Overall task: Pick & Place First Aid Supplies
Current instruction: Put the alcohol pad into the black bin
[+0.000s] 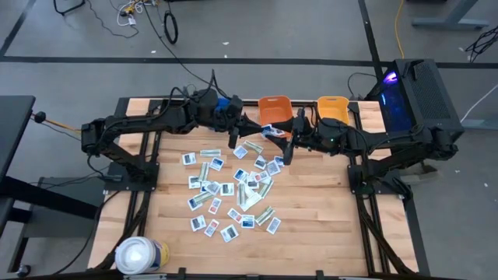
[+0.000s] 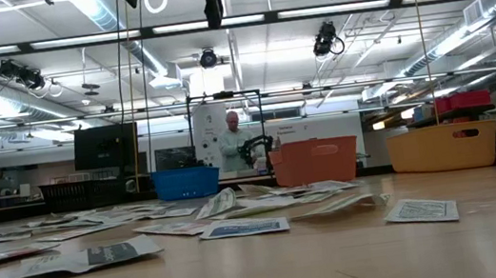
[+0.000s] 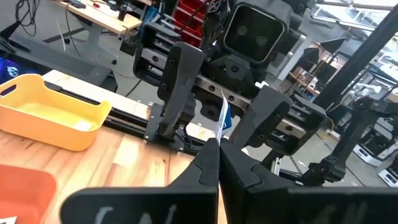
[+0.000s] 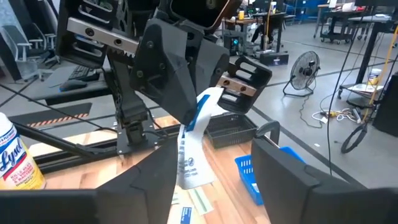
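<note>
First aid packet (image 4: pixel 194 146) is pinched in my left hand (image 1: pixel 235 138), clenched on its top edge, hanging in the air just in front of the orange bin (image 1: pixel 275 108). Right hand (image 4: pixel 214 165) is released, fingers either side of the packet's lower half. I'd keep the right fingers open, then carry the packet to the blue bin with the left. The other packets (image 1: pixel 226 190) lie on the surface (image 1: pixel 327 225), nearer me than the orange bin.

Both arms are matte black, jointed, with black cables. Each hand (image 1: pixel 289 148) has angular fingers on a silver rail.
</note>
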